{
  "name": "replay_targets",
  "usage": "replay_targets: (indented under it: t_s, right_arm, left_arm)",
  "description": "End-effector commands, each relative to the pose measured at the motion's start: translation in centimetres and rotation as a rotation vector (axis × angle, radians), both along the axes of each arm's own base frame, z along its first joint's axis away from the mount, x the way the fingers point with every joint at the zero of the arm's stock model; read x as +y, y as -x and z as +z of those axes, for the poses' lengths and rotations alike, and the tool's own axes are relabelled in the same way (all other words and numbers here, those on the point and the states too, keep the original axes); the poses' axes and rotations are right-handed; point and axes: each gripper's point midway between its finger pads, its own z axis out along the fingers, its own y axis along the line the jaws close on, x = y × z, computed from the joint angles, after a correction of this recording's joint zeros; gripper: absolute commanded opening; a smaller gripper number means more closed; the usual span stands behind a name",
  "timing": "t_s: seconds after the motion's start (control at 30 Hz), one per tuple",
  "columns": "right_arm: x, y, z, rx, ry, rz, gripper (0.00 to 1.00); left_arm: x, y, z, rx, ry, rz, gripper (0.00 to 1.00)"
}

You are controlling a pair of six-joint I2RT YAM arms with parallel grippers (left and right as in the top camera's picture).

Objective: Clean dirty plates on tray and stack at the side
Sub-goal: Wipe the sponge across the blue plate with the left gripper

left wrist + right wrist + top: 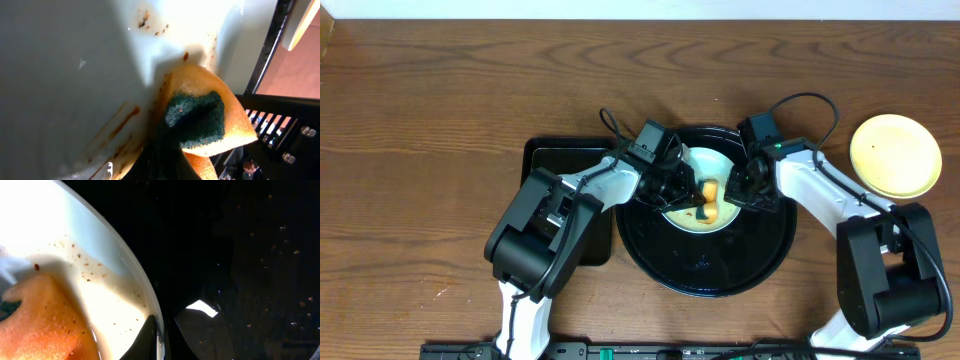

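A pale mint-green plate [705, 163] with brown smears lies in the round black tray [710, 285]. My left gripper [692, 195] is shut on a yellow sponge with a green scouring face [709, 200] and presses it on the plate. In the left wrist view the sponge [200, 115] lies against the smeared plate [65, 75] above my finger [167, 160]. My right gripper [740, 190] is shut on the plate's right rim, which sits between its fingers [162, 337]. The pale yellow plate [895, 155] lies on the wood tabletop at the right. A second mint plate does not show.
A smaller rectangular black tray [555, 160] lies left of the round tray, partly under my left arm. The round tray's floor [240, 255] carries crumbs and specks. Bare wood tabletop [420, 150] spreads to the left and back.
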Motion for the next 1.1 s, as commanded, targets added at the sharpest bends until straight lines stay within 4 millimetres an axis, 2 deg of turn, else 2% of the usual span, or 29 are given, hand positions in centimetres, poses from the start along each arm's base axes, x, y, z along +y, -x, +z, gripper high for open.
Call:
replay_targets:
  t_s: [0.0,0.1,0.17,0.33,0.47,0.63,0.7,0.77,0.9,1.07]
  right_arm:
    - [-0.6,1.8,-2.2,0.071,0.03,-0.042,0.02]
    - [-0.7,1.7,-2.2,0.069,0.029,-0.044,0.01]
    - [-0.7,1.7,-2.2,0.07,0.029,-0.044,0.01]
    - [-0.7,1.8,-2.2,0.076,0.03,-0.043,0.01]
    - [-0.7,1.9,-2.2,0.077,0.031,-0.043,0.02]
    - [-0.7,1.9,-2.2,0.077,0.031,-0.039,0.01]
    - [-0.7,1.9,-2.2,0.076,0.031,-0.035,0.01]
    - [-0.7,1.9,-2.2,0.076,0.03,-0.032,0.02]
    - [-0.7,1.9,-2.2,0.076,0.031,-0.032,0.01]
    - [-0.7,1.9,-2.2,0.075,0.031,-0.032,0.01]
  left_arm:
    - [3.5,0.7,-4.4,0.012,-0.21,0.031,0.07]
    - [5.1,1.7,-5.3,0.037,-0.3,0.024,0.07]
    - [6.9,2.7,-6.2,0.062,-0.398,0.009,0.07]
    - [10.2,3.9,-7.0,0.089,-0.584,-0.004,0.07]
    - [12.1,3.3,-6.6,0.064,-0.706,0.002,0.07]
    - [14.7,0.9,-5.5,-0.017,-0.888,0.048,0.07]
    - [14.4,0.1,-5.0,-0.041,-0.884,0.058,0.07]
    - [13.1,-0.5,-4.5,-0.057,-0.825,0.036,0.07]
    - [7.4,-1.2,-2.4,-0.08,-0.543,-0.062,0.07]
    - [3.7,-2.1,0.7,-0.15,-0.424,-0.103,0.07]
